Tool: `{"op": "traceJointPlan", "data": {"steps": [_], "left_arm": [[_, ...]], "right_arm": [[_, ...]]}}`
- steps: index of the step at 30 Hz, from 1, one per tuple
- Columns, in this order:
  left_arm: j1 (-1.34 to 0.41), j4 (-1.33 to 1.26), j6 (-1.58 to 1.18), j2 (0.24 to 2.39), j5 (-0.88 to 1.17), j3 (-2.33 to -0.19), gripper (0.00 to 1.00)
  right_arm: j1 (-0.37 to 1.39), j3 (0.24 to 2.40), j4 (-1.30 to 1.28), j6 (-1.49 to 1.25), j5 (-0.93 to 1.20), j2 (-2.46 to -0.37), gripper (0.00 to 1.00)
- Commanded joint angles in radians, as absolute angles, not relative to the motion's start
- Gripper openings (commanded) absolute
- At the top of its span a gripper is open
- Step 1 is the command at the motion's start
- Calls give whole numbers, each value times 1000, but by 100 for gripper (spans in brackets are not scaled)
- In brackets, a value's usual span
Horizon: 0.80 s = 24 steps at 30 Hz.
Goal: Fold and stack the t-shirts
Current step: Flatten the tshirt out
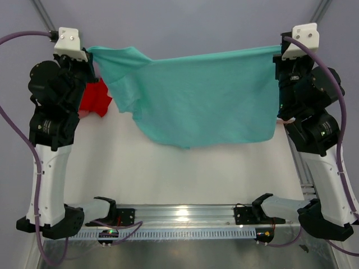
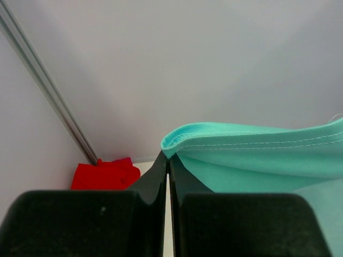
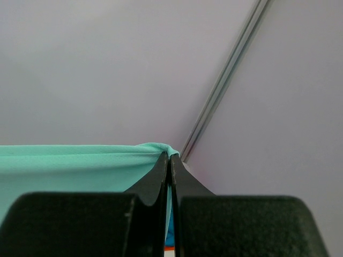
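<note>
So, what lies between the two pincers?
The soft mint-teal cloth t-shirt, hanging spread from the left pincer to the right pincer, seen in the top view.

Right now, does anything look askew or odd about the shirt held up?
The mint-teal t-shirt, pinched by the left end effector and right end effector, hangs askew: a sleeve-like flap droops folded near the left one.

You had the top camera looking down from above and behind the arm bases, taking in the whole counter (image 1: pixel 185 174). Each wrist camera sat close behind its own hand, left hand (image 2: pixel 168 158) and right hand (image 3: pixel 170 156), facing forward beyond it. All three views shared the mint-teal t-shirt (image 1: pixel 202 101) stretched between the hands.
</note>
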State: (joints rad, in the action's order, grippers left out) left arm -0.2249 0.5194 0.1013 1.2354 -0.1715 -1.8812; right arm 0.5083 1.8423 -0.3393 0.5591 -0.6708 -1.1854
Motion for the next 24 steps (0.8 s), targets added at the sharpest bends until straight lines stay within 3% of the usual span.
{"op": "traceJointPlan", "data": {"steps": [1,10,18,24], "left_arm": [[-218,571,49,1135,-111,-1884,0],[-218,702,57,980,64,-1838,0],[-218,807,46,798,227,-1830,0],[-181,848,55,646,325,-1711,0]], "right_arm": [[502,1901,-382,503,-690,-1095,3],[502,1813,-460,434,-655,-930,3],[489,1674,-529,416,-534,-746,3],[483,1606,-612,336,-407,-623,3]]}}
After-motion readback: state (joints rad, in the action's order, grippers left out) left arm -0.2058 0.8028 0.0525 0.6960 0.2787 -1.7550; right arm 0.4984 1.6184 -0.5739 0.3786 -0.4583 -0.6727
